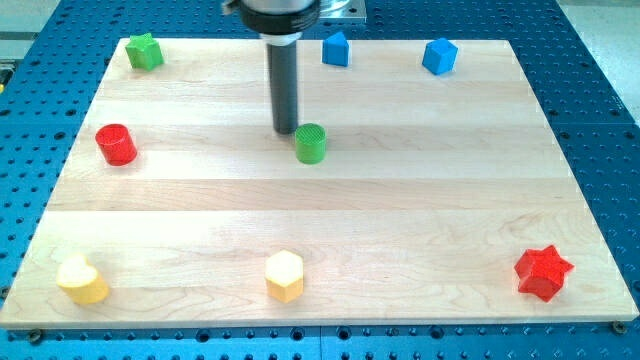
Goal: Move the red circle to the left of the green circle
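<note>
The red circle (116, 144) is a short red cylinder near the board's left edge, at mid height. The green circle (311, 143) is a short green cylinder near the board's middle, far to the right of the red one. My tip (285, 131) is the lower end of the dark rod, just left of and slightly above the green circle, close to it. It is far from the red circle.
A green star (145, 50) lies top left. Two blue blocks (336, 48) (439, 56) lie along the top. A yellow heart-like block (81, 280) and a yellow hexagon (284, 275) lie along the bottom. A red star (543, 272) lies bottom right.
</note>
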